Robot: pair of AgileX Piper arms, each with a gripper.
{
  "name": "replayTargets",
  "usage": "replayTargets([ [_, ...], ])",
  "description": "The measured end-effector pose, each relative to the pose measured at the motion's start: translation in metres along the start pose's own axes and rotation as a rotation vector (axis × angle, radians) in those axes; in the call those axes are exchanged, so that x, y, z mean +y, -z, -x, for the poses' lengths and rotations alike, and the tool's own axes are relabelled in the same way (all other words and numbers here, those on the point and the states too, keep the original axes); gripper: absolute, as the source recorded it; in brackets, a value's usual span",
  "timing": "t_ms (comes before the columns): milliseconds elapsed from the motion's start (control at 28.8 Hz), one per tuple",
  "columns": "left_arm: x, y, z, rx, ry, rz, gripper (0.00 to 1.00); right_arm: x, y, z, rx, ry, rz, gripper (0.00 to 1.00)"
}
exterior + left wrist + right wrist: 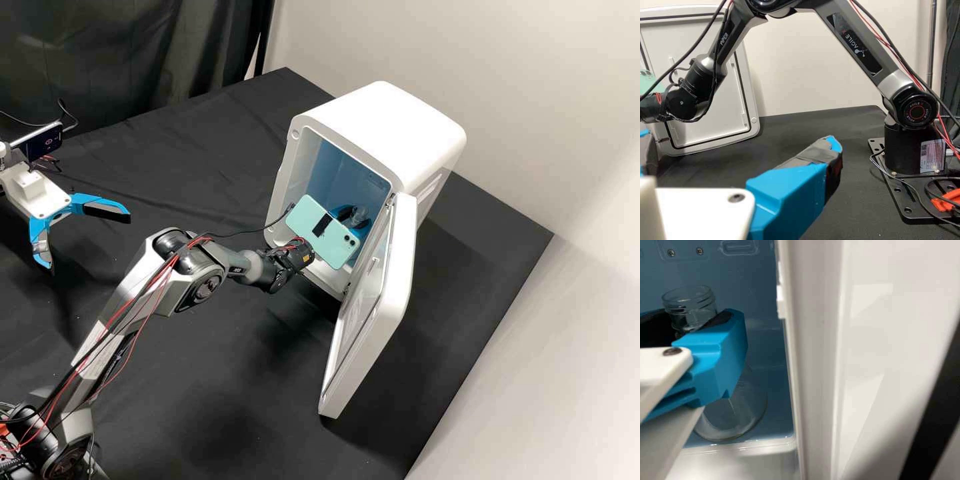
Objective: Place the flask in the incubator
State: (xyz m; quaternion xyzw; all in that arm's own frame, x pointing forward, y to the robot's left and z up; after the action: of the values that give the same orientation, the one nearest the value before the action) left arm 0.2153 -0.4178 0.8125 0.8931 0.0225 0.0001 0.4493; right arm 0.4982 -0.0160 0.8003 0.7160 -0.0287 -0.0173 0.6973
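Incubator (pixel 393 127) sat on the black tabletop (pixel 200 147), door (pixel 373 300) swung wide open toward the near side, blue chamber exposed. Flask (pixel 690 302) was inside: clear glass, upright on the chamber floor, base close to the front lip, with a strip of bare blue floor between it and the white frame edge. Looked empty. Right tool (pixel 692 332) was inside the opening at the flask's neck; couldn't tell if it was clamped on the glass or loose. Mint phone (pixel 325 231) on that wrist filled much of the doorway, so little room there between rim and door. Left tool (pixel 83 237) hung spread open over the tabletop's far left, well apart from the incubator, open cloth all round.
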Motion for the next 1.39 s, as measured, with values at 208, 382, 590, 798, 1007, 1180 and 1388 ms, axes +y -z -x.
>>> replayTargets([
  [208, 0.0, 0.0, 0.0, 0.0, 0.0, 0.0, 1.0, 0.0006, 0.0011, -0.0012, -0.004, 0.005, -0.004, 0.0],
  [382, 0.0, 0.0, 0.0, 0.0, 0.0, 0.0, 1.0, 0.0005, 0.001, -0.0012, -0.005, 0.006, -0.004, 0.0],
  [590, 0.0, 0.0, 0.0, 0.0, 0.0, 0.0, 1.0, 0.0005, 0.001, -0.0012, -0.005, 0.006, -0.004, 0.0],
  [798, 0.0, 0.0, 0.0, 0.0, 0.0, 0.0, 1.0, 0.0005, 0.001, -0.0012, -0.005, 0.006, -0.011, 1.0],
  [1007, 0.0, 0.0, 0.0, 0.0, 0.0, 0.0, 1.0, 0.0005, 0.001, -0.0012, -0.005, 0.006, -0.011, 1.0],
  [1180, 0.0, 0.0, 0.0, 0.0, 0.0, 0.0, 1.0, 0.0005, 0.001, -0.0012, -0.005, 0.006, -0.011, 1.0],
  [1388, 0.0, 0.0, 0.0, 0.0, 0.0, 0.0, 1.0, 0.0005, 0.001, -0.0012, -0.005, 0.006, -0.011, 1.0],
])
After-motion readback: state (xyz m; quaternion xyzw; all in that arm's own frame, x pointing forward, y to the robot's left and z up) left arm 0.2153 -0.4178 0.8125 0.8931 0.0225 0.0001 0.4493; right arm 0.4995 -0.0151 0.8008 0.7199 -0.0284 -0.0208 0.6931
